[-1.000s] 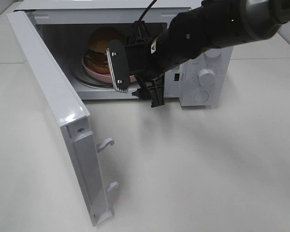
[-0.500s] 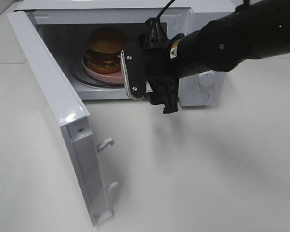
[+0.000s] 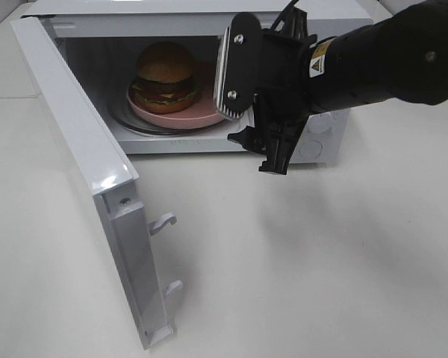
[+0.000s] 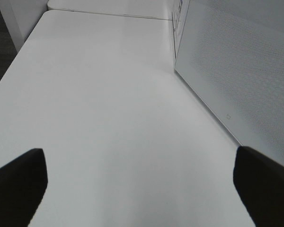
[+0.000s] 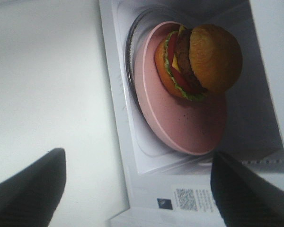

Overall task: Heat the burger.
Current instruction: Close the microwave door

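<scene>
1. The burger (image 3: 165, 74) sits inside the open microwave (image 3: 172, 9). It stands upright on a shallow pink plate (image 3: 198, 118), which rests on the glass turntable (image 3: 134, 123). The burger is toward the left part of the plate rather than dead centre.
2. The right gripper (image 3: 252, 112) hangs just outside the oven mouth, in front of its right side. Its jaws are spread wide with nothing between them, and it touches neither plate nor burger. The right wrist view confirms this, with both dark fingertips clear of the cavity and the burger (image 5: 199, 61) in plain sight between them.
3. The left gripper (image 4: 142, 189) is also spread wide and empty. It hovers over bare table (image 4: 94, 104) beside a white perforated panel (image 4: 236, 75) (it does not appear in the high view at all).
4. The burger looks soft and top-heavy. Its domed bun is glossy and likely slick, and the loose layers of patty, cheese, tomato and lettuce could shear apart or squash under a pinch.
5. It is therefore best not gripped directly. The stiff plate rim (image 5: 180, 137) nearest the opening is the safer hold, kept level so the stack does not slide.
6. With the burger placed, no further handling seems needed. The likely remaining work is swinging the door (image 3: 75, 142) shut and setting the controls, which the arm mostly hides.
</scene>
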Tool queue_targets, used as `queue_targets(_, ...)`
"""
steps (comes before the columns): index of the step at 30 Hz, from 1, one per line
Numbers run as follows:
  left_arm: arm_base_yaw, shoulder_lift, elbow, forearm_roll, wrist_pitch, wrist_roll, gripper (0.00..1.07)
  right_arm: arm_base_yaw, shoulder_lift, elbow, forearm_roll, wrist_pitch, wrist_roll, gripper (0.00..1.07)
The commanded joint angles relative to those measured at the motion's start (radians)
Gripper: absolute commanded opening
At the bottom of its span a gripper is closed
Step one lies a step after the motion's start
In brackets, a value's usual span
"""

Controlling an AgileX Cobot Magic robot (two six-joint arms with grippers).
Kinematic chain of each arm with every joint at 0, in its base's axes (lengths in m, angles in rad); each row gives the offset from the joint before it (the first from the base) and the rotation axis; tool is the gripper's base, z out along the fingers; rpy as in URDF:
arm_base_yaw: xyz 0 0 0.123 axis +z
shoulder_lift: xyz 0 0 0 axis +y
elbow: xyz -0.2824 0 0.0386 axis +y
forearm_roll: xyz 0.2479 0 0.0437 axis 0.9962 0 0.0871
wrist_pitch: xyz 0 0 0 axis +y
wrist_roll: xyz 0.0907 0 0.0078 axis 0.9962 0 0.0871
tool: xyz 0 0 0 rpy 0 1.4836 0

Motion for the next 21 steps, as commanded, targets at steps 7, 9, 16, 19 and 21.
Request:
queue_targets(7,-0.001,-0.013,0.001,-0.002,-0.017,-0.001,1.0,-0.002,-0.123,0.017,-0.001,0.226,0.446,0.76)
queue_targets(9,-0.001,-0.013,0.001,-0.002,-0.017,-0.001,1.0,-0.002,-0.15,0.017,-0.001,0.325,0.533,0.77)
queue_targets(16,-0.001,-0.013,0.001,-0.002,-0.017,-0.001,1.0,-0.002,-0.199,0.017,-0.001,0.549,0.636,0.77)
queue_targets(19,-0.001,-0.013,0.001,-0.002,-0.017,-0.001,1.0,-0.002,-0.219,0.017,-0.001,0.651,0.66,0.77)
queue_targets(21,-0.001,-0.013,0.001,-0.002,-0.017,-0.001,1.0,-0.002,-0.23,0.017,-0.001,0.705,0.68,0.77)
